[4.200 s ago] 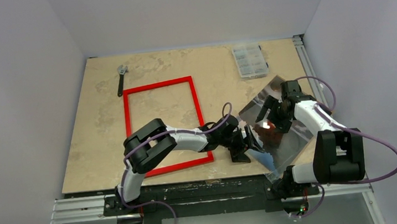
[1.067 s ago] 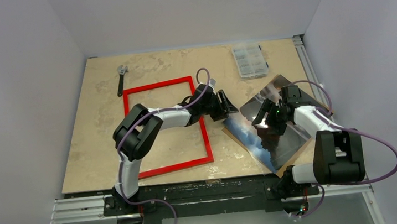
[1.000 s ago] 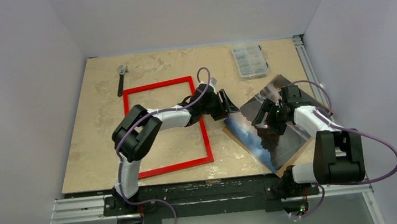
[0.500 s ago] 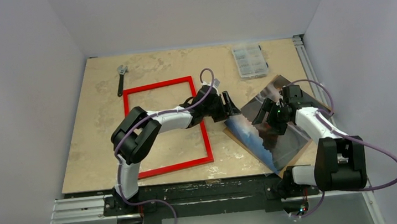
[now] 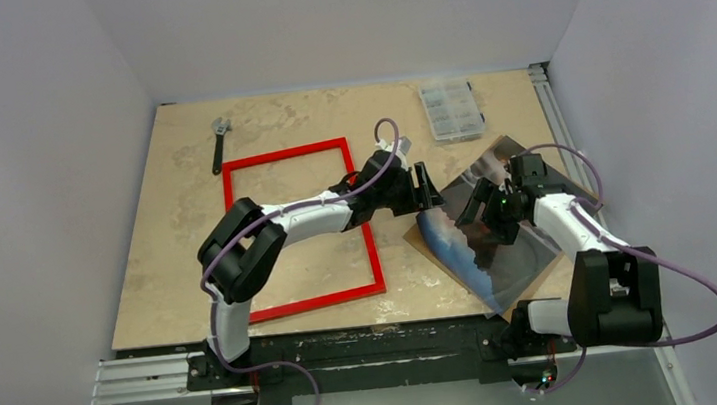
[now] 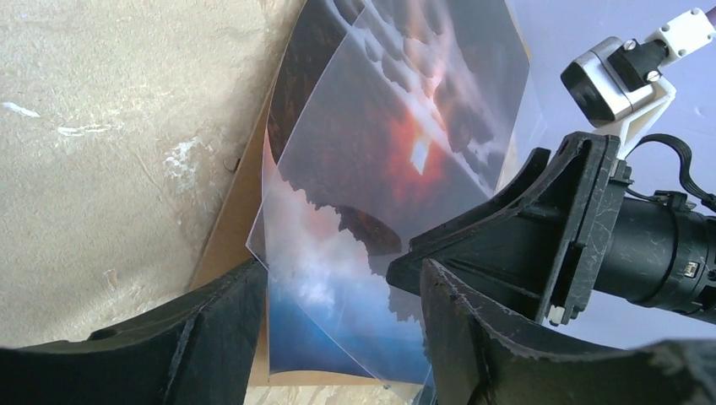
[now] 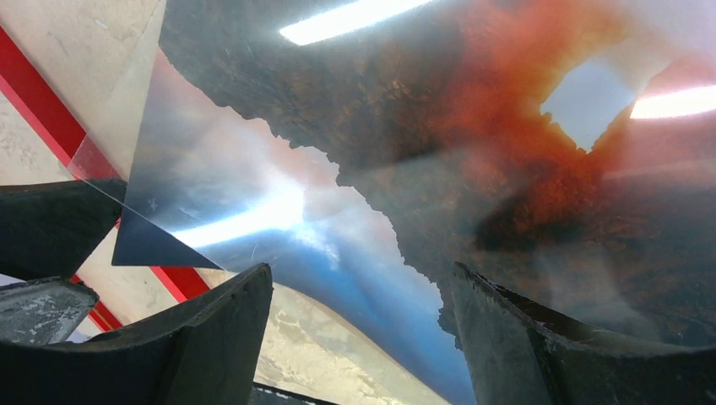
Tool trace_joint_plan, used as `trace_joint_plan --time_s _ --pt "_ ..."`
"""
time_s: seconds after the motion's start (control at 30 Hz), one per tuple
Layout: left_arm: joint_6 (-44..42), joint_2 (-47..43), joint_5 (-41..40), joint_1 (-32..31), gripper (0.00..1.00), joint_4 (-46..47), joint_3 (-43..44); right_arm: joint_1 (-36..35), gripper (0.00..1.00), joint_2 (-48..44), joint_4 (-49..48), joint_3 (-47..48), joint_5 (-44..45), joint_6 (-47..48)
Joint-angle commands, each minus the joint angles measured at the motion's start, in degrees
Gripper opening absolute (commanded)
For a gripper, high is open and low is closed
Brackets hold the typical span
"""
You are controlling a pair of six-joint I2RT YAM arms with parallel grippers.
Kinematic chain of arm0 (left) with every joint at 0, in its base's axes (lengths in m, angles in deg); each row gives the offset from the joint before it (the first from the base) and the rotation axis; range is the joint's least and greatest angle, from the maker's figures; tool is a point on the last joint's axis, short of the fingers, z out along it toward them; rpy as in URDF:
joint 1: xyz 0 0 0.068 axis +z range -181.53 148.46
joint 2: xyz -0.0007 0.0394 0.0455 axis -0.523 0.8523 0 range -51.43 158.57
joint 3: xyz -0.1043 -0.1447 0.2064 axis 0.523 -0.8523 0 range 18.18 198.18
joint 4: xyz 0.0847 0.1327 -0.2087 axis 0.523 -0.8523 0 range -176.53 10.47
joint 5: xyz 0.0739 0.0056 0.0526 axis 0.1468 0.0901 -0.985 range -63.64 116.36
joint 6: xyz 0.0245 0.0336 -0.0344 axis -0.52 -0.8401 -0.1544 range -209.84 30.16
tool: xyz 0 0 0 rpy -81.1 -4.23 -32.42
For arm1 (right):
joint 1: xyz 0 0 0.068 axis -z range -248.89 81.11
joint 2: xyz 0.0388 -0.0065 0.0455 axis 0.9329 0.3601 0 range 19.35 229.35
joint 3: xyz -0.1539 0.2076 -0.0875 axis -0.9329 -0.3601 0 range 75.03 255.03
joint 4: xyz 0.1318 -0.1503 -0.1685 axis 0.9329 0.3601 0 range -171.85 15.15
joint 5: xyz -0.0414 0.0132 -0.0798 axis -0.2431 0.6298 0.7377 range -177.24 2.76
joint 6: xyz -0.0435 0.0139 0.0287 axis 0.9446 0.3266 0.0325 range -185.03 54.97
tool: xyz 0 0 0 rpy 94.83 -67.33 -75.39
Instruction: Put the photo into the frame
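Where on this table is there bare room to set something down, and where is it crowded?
Bare tabletop runs along the left edge, left of the red frame. Another strip lies at the far edge, between the wrench and the clear parts box. Crowded: the right side, where the photo, brown backing board, left gripper and right gripper bunch together.

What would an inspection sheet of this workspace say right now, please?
Surface: beige marbled table, nothing spilled seen.
Job's things: red frame flat on the left, nothing in it; photo face up on a brown backing board on the right.
Clutter: wrench and clear parts box near the far edge.
Grippers: left gripper at the photo's left edge, right gripper above the photo, jaws open on both.
Cables: purple cables loop along both arms.
Surroundings: plain pale walls, nothing else seen.
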Motion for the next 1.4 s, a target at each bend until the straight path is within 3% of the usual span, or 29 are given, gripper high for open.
trace_joint_plan --time_s 0.0,0.7,0.93,1.37 --pt "-0.4 -2.1 -1.2 -0.2 0.65 1.8 0.9 0.0 0.76 -2.2 1.1 3.0 -0.7 0.8" --pt "-8.2 -3.1 -2.8 -0.3 0.71 -7.8 9.0 0.0 0.75 -3.0 1.0 2.1 -0.1 1.3" --pt "-3.4 0.5 2.4 -0.4 0.68 -1.5 6.7 0.1 0.75 -3.4 1.5 2.8 -0.6 1.2" --pt "2.2 -0.4 2.8 3.6 0.72 4.4 -2.9 0.0 0.76 -2.2 -0.9 -0.7 -0.6 1.2"
